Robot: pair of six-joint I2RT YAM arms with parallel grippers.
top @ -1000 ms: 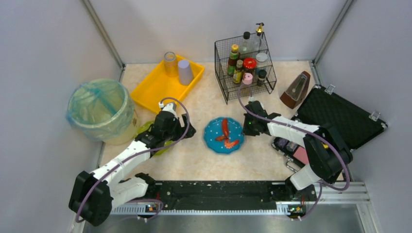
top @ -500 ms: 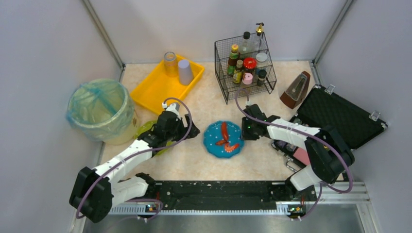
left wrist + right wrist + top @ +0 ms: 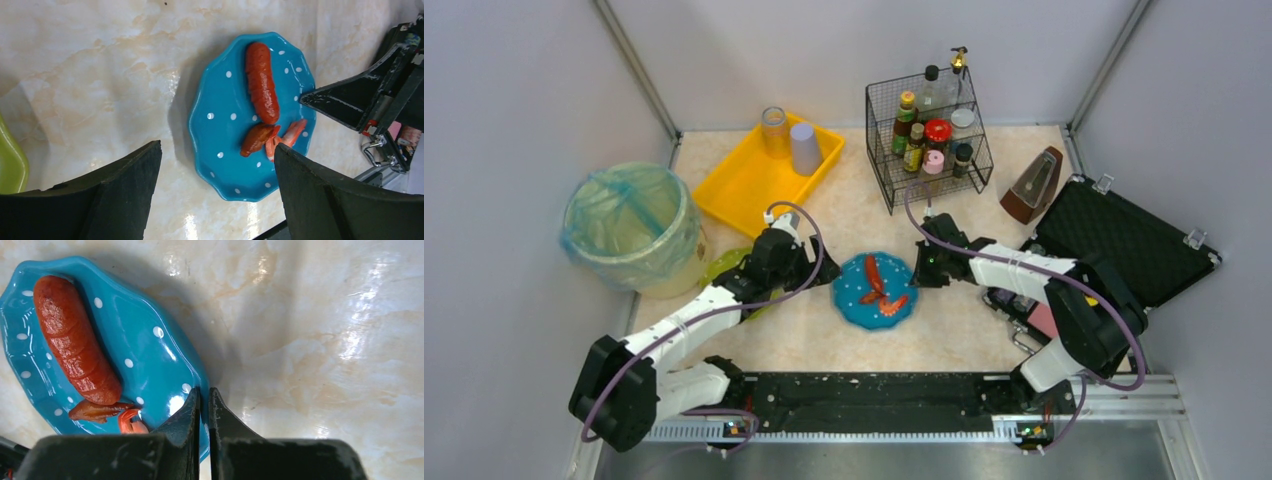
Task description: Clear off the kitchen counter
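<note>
Right gripper (image 3: pixel 204 396) is pinching the right rim of the blue plate (image 3: pixel 874 290) mid kitchen counter (image 3: pixel 844 212), left gripper (image 3: pixel 217 150) is hovering spread apart on its left. Looking early: plated sausage (image 3: pixel 261 82) and green plate (image 3: pixel 721 266) further left not yet cleared

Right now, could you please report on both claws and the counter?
Right claw shut on blue plate rim. Left claw open beside plate. Plate on kitchen counter, sausage on it. Nothing blocking plate.
</note>
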